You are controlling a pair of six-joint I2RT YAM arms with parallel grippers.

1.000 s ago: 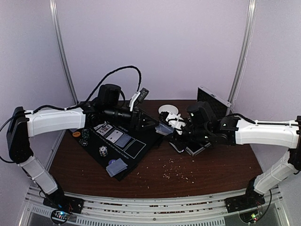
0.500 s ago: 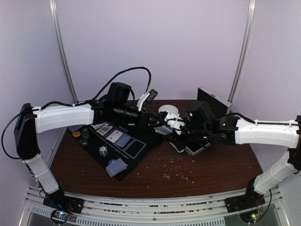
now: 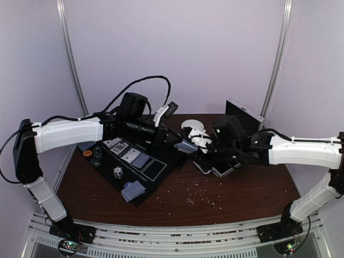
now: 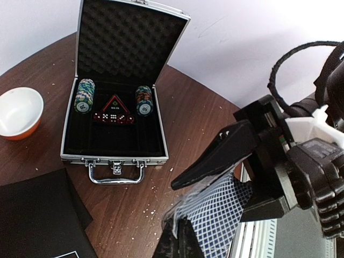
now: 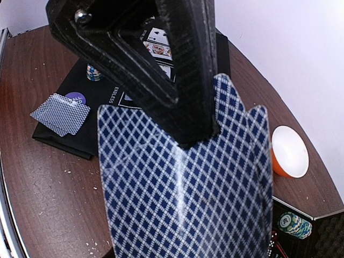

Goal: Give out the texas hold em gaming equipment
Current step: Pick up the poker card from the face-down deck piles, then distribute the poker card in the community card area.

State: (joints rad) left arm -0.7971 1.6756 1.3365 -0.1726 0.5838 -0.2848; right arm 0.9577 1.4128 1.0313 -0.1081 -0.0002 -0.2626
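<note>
The right pincer [image 5: 189, 126], matte black plastic, is gripping a fanned pack of cards [image 5: 183, 193]. Their backs are showing a blue diamond lattice on white. The left pincer [image 4: 176, 239] is sitting closed against the lower edge of that pack. Whether a card is pinched in it cannot be told.

Beyond the left pincer, a silver metal-edged case [image 4: 114, 157] is standing open, lined with dimpled black foam. It is holding two striped chip stacks [image 4: 85, 97], one row of red dice [image 4: 113, 117] and a triangular label too small to read. One glossy white bowl [image 4: 19, 112] with an orange outside is lying further left.

Behind the right pincer, a flat black mat [image 5: 86, 137] is carrying white print reading ENDLESS, two face-down cards [image 5: 59, 114] and one purple disc [image 5: 74, 98].
</note>
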